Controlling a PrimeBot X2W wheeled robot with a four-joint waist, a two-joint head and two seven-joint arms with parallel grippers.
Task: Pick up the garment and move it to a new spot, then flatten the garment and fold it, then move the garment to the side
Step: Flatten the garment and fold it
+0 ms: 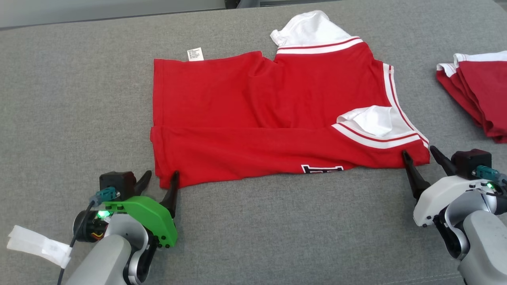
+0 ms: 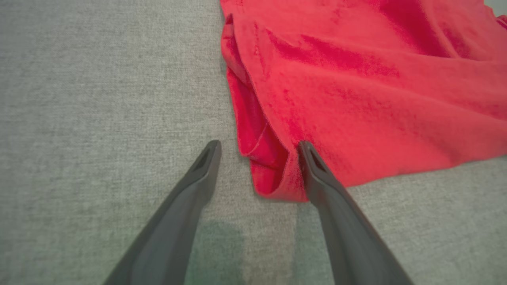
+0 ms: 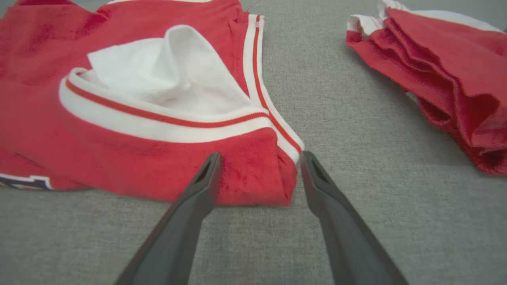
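Red with white banding, the garment [image 1: 277, 103] lies spread across the middle of the bench [image 1: 79, 99], which is covered in grey woven cloth. Its near long edge is folded over itself, so part of a black and white print shows at the fold. One white sleeve lies on top towards the right end, another sticks out at the far edge, and a small white label [image 1: 195, 54] pokes out at the far left corner.

The left gripper [image 1: 162, 174] sits at the garment's near left corner with its fingers spread, holding nothing; one finger meets the hem, the other is over bare cloth. The right gripper [image 1: 418, 150] is likewise spread and empty, straddling the near right corner. A second folded red garment [image 1: 479, 87] lies at the bench's right edge, well apart.
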